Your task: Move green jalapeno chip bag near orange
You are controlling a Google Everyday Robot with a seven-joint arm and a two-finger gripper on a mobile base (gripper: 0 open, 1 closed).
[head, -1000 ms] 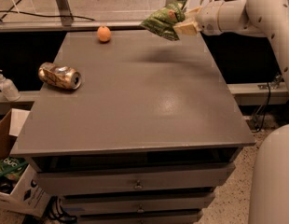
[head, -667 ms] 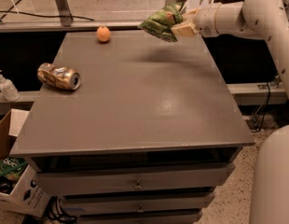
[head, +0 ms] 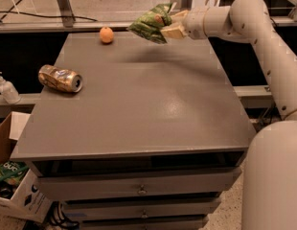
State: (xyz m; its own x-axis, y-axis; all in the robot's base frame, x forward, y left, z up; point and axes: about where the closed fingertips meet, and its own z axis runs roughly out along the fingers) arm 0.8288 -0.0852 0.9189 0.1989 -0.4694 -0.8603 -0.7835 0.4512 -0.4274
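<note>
Your gripper (head: 170, 25) hangs over the far right of the desk (head: 139, 114), its fingers squeezing the green jalapeno chip bag (head: 149, 23) in the air. The orange (head: 106, 34) sits near, on the left. What is left is to set the bag down beside it, and the bag looks nearly there.

One small round orange fruit (head: 106, 34) lies at the far edge and one crushed gold-brown metal can (head: 60, 78) at the left edge. One cream gripper (head: 168, 25) above the far edge grips one crinkly green chip bag (head: 149, 22).
</note>
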